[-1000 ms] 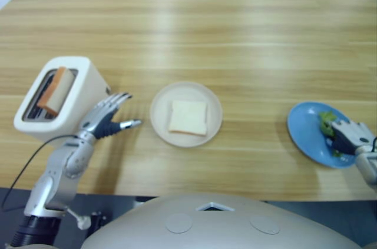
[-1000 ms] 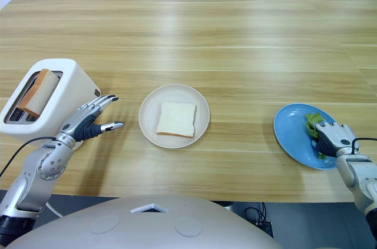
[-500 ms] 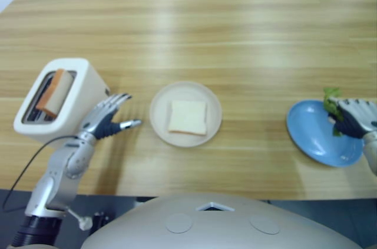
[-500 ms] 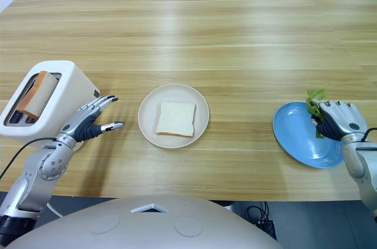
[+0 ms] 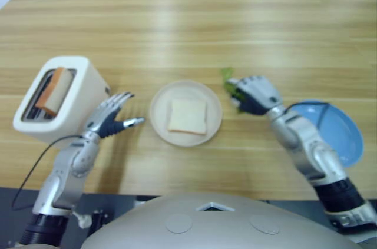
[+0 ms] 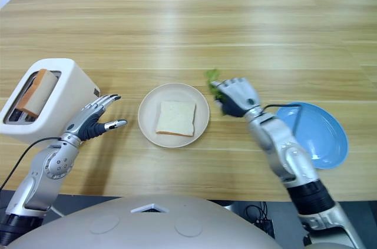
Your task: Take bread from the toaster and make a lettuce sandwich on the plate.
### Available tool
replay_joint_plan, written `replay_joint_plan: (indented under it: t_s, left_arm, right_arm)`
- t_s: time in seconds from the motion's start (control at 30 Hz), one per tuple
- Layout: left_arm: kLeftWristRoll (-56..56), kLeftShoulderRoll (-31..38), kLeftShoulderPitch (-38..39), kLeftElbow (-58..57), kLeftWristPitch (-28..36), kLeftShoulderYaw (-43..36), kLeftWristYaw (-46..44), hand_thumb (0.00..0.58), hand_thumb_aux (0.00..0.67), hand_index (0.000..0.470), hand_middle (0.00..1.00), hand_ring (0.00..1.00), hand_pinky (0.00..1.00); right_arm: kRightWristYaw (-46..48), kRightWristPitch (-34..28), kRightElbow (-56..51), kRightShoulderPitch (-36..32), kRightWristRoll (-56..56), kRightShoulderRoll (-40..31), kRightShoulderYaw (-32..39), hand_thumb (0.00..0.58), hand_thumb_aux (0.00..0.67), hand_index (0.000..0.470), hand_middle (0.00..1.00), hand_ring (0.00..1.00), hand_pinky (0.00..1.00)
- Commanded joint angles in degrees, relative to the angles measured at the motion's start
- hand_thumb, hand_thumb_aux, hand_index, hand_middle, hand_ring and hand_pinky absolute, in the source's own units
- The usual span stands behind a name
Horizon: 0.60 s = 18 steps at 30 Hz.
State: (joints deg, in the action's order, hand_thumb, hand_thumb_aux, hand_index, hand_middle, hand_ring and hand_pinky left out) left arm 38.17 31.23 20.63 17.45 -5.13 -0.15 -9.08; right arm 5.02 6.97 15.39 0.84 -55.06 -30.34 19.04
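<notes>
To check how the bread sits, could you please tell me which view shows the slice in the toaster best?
The left eye view: the toaster is whole in frame, its bread slice standing up out of the slot. The right eye view shows the same slice, with the toaster against the picture's left edge.

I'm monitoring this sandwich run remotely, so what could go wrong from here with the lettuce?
1. The right hand holds the lettuce beside the plate, not over the bread slice; released now, it would likely land on the table.
2. The open left hand is close beside the toaster; a clumsy reach could knock it.
</notes>
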Motion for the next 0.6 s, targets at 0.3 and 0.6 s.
replay_joint_plan:
  t_s: [0.3,0.6]
  left_arm:
    - [0.7,-0.6,0.8,1.4,1.3,-0.6,-0.4,0.000,0.000,0.000,0.00,0.00,0.00]
    - [0.7,-0.7,1.1,1.8,1.8,-0.8,-0.4,0.000,0.000,0.000,0.00,0.00,0.00]
  right_arm:
    - [-1.0,2.6,-21.1,-11.6,-6.6,9.2,14.9,0.580,0.670,0.460,1.00,1.00,1.00]
    - [-1.2,2.8,-23.1,-14.1,-6.7,6.9,15.2,0.580,0.670,0.460,1.00,1.00,1.00]
